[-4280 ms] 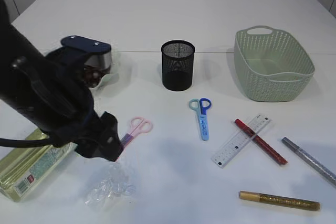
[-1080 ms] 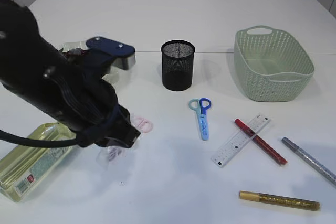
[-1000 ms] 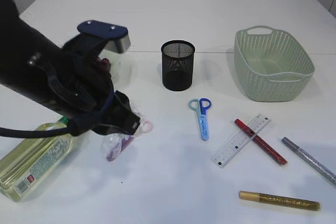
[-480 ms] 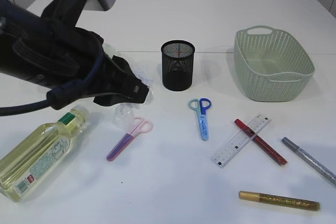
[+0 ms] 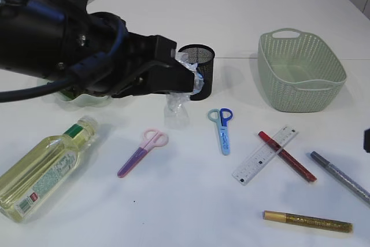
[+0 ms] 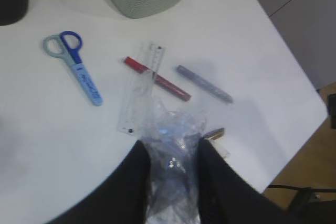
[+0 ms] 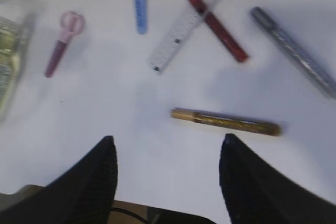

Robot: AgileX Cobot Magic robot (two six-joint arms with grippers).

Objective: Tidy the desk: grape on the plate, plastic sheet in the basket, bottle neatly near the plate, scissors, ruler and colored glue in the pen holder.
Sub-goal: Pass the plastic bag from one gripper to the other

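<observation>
Crumpled transparent plastic sheet [image 6: 170,145] is clamped between the narrowly parted fingers of the left tool [image 6: 172,163], lifted above the white desk [image 5: 191,201] beside the black mesh pen holder [image 5: 202,70]. Right tool [image 7: 167,174] (fingers wide apart) holds nothing.

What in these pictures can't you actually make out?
- Plate, exterior view: mostly behind the left arm, so whether a grape lies on it is hidden.
- Pen holder, exterior view: the plastic sheet and the left fingers cover its left side.
- Gold glue pen, left wrist view: only a tip shows behind the sheet.
- Bottle, right wrist view: blurred, cut off by the left edge.
</observation>
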